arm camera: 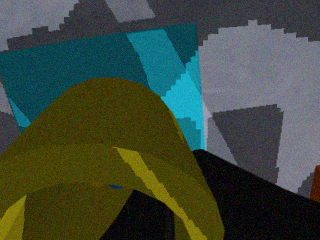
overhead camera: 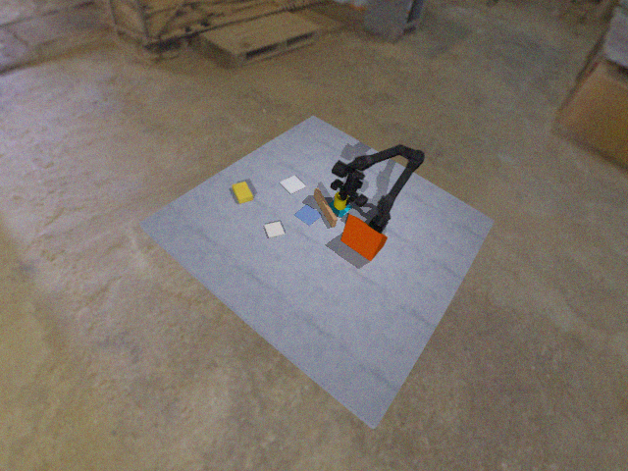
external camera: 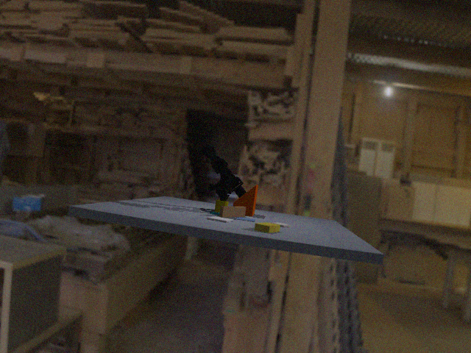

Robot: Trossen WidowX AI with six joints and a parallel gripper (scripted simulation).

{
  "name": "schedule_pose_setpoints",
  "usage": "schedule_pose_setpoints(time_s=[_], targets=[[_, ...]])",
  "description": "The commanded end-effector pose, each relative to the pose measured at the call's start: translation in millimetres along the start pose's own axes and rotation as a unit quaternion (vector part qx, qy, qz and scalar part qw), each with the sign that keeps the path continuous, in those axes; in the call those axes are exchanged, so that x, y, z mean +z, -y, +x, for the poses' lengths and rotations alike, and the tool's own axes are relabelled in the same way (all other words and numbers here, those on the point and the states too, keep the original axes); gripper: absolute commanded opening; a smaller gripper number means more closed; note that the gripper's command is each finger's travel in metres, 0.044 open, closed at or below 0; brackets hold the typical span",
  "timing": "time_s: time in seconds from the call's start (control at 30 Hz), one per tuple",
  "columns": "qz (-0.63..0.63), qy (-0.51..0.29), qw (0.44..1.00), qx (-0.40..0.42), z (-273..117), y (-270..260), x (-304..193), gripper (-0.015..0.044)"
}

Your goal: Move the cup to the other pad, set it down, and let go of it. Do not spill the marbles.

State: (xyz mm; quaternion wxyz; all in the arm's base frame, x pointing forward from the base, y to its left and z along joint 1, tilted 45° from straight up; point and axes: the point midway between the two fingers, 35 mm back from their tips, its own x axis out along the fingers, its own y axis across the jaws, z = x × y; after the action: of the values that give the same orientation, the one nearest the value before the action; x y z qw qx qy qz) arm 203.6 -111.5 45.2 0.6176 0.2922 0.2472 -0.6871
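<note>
A: What sits closest in the top view?

B: Bare grey desk point(overhead camera: 324, 324) for a long stretch. Then the orange wedge point(overhead camera: 362, 236), standing just in front of the arm's base.

A: And behind it?

B: The claw point(overhead camera: 344, 198) is clenched on the yellow cup point(overhead camera: 339, 198), reaching down from above. The cup is over the teal pad point(overhead camera: 342, 209); from the wrist, the cup point(arm camera: 107, 180) fills the lower left and the teal pad point(arm camera: 100, 70) lies directly beneath and beyond it. Whether the cup's base touches the pad, I cannot tell.

A: Any marbles visible?

B: Only a tiny blue speck inside the cup; too small to be sure.

A: What's beside it?

B: A wooden block point(overhead camera: 324, 207) leans just left of the cup, with a light blue pad point(overhead camera: 307, 215) on its far side. Further left lie two white squares point(overhead camera: 274, 229), and a yellow block point(overhead camera: 242, 191) well apart.
</note>
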Motion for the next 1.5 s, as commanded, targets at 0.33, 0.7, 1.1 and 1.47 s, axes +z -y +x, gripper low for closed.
schedule_pose_setpoints(time_s=[0.33,0.7,1.1,1.47], targets=[[0.001,0.0,1.0,0.0,-0.3,-0.3,0.2,0.0147],[0.001,-0.001,1.0,0.0,-7.6,-0.9,-0.5,0.0147],[-0.001,-0.001,1.0,0.0,-21.2,-0.9,-1.5,0.0147],[-0.002,-0.001,1.0,-0.001,-33.7,-0.3,-2.2,0.0147]])
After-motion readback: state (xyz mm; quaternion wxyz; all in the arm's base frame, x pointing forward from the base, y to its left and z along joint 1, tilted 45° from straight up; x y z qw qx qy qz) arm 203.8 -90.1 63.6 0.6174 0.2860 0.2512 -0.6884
